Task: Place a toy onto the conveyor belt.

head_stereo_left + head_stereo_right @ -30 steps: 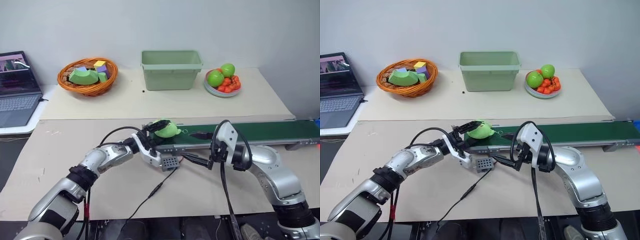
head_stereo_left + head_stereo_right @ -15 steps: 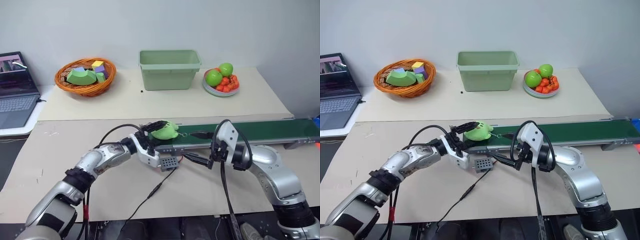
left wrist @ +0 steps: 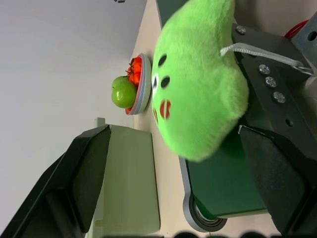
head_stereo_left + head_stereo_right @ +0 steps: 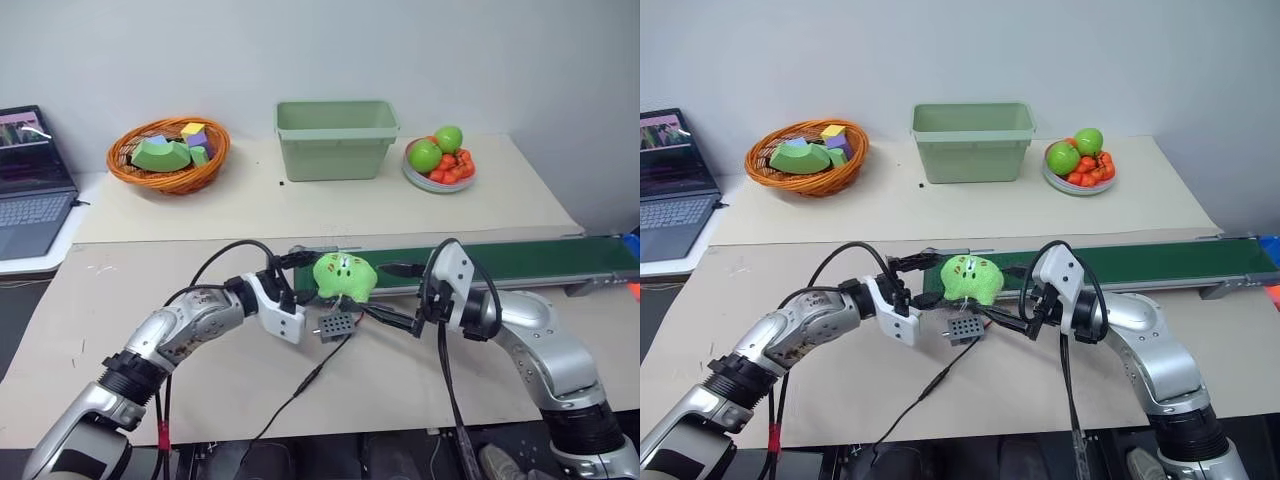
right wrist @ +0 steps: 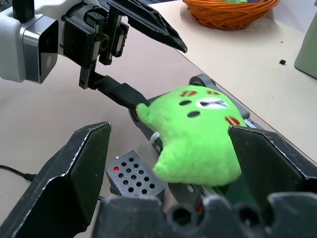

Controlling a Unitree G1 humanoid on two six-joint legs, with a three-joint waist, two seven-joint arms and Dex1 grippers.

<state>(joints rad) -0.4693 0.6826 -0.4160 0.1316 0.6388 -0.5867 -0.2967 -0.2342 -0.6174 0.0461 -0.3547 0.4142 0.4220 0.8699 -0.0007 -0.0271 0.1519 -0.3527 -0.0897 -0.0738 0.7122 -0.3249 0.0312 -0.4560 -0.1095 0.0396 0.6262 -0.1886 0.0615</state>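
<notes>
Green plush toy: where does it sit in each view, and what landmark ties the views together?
Left eye view: toy at centre, on the conveyor belt's left end.
Right eye view: toy just left of centre, same spot.
Left wrist view: toy upper centre, between the left claw's open fingers.
Right wrist view: toy centre, over the belt's end roller.
Shared landmark: the belt's left end roller under the toy.

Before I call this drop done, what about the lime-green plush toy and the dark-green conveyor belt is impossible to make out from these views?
- Underside of the lime-green plush toy: its own body hides how much rests on the dark-green conveyor belt versus the grey frame.
- Left gripper: whether the lower finger touches the toy, head views too small.
- Belt's far end: cut off by the head views' edge.
- Pale green plastic bin: inside hidden by its wall.
</notes>
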